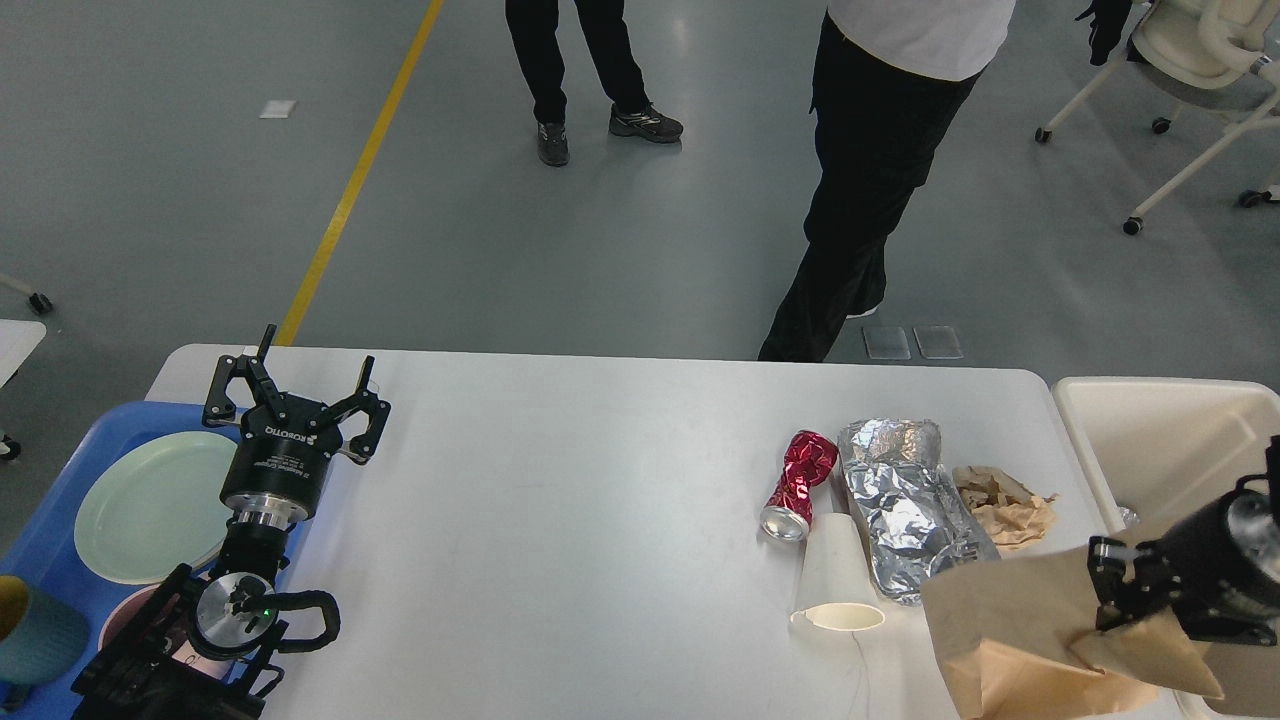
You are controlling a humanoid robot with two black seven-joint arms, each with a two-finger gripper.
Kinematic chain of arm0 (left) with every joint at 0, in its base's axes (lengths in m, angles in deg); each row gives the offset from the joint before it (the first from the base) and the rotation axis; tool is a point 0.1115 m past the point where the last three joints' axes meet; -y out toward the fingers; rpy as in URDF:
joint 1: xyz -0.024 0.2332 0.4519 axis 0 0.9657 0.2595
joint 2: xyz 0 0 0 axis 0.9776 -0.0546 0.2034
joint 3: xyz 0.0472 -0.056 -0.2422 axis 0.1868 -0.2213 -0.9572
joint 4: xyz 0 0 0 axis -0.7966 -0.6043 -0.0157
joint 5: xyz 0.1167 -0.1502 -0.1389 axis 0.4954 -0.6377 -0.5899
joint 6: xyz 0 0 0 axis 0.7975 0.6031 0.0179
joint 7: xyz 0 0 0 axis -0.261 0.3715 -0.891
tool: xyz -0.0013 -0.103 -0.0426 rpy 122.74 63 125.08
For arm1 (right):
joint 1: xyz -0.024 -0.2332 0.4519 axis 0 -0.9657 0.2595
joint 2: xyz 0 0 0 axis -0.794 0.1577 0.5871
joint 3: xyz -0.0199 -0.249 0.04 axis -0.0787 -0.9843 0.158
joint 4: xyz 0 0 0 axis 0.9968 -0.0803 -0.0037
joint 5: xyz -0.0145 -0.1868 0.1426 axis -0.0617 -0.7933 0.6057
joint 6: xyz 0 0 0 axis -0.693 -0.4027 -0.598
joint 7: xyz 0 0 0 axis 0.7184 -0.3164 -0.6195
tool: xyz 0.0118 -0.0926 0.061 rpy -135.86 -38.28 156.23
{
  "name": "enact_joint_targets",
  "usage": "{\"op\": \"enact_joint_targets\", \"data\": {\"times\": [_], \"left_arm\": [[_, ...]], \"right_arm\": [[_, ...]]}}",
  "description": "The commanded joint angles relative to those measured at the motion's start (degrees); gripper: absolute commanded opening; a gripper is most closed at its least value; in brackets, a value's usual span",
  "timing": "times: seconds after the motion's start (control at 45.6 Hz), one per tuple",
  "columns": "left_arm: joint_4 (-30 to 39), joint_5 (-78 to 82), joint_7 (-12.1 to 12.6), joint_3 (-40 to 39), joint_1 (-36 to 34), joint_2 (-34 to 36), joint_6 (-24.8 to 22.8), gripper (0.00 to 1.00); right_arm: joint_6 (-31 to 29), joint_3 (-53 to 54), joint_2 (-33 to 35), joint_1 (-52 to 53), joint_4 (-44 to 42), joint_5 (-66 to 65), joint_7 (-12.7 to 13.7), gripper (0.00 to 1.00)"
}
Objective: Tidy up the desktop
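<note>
The white desktop (580,480) holds, at the right, a crushed red can (798,483), a tipped white paper cup (835,580), a crumpled silver foil bag (905,505) and a crumpled brown paper (1005,505). My right gripper (1115,585) is shut on a large brown paper bag (1030,640) and holds it over the desktop's front right corner, next to the cream bin (1170,440). My left gripper (300,385) is open and empty above the desktop's left end, beside the blue tray (60,510).
The blue tray holds a pale green plate (150,505), a pink dish (125,615) and a teal cup (35,635). Two people (870,170) stand on the floor beyond the table's far edge. A white chair (1190,60) stands at the back right.
</note>
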Motion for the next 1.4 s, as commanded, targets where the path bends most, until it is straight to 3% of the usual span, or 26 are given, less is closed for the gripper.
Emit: {"op": "enact_joint_targets", "data": {"times": [0.0, 0.241, 0.394, 0.57, 0.767, 0.942, 1.052, 1.161, 1.38], "left_arm": [[0.0, 0.0, 0.0, 0.0, 0.0, 0.0, 0.0, 0.96], [0.0, 0.0, 0.0, 0.0, 0.0, 0.0, 0.0, 0.96], [0.0, 0.0, 0.0, 0.0, 0.0, 0.0, 0.0, 0.96], [0.0, 0.0, 0.0, 0.0, 0.0, 0.0, 0.0, 0.96], [0.0, 0.0, 0.0, 0.0, 0.0, 0.0, 0.0, 0.96], [0.0, 0.0, 0.0, 0.0, 0.1, 0.0, -0.1, 0.96], [0.0, 0.0, 0.0, 0.0, 0.0, 0.0, -0.2, 0.96], [0.0, 0.0, 0.0, 0.0, 0.1, 0.0, -0.2, 0.96], [0.0, 0.0, 0.0, 0.1, 0.0, 0.0, -0.2, 0.96]], "right_arm": [[-11.5, -4.3, 0.0, 14.4, 0.1, 0.3, 0.1, 0.00], [-16.0, -8.2, -4.0, 22.5, -0.1, 1.8, 0.1, 0.00], [-14.6, -9.3, -3.3, 22.3, -1.3, 2.6, 0.1, 0.00], [-9.0, -12.8, 2.2, 16.4, -10.8, 4.9, 0.3, 0.00], [-2.6, -10.0, 10.9, -3.5, -29.1, 5.8, 0.5, 0.00], [8.9, -0.9, 15.4, -23.9, -39.0, 11.7, 0.4, 0.00], [15.3, 3.5, 15.0, -38.0, -46.7, 15.6, 0.4, 0.00], [15.8, 10.3, 12.8, -50.8, -57.1, 20.8, 0.9, 0.00], [16.1, 26.3, 4.5, -77.3, -84.9, 22.7, 7.4, 0.00]]}}
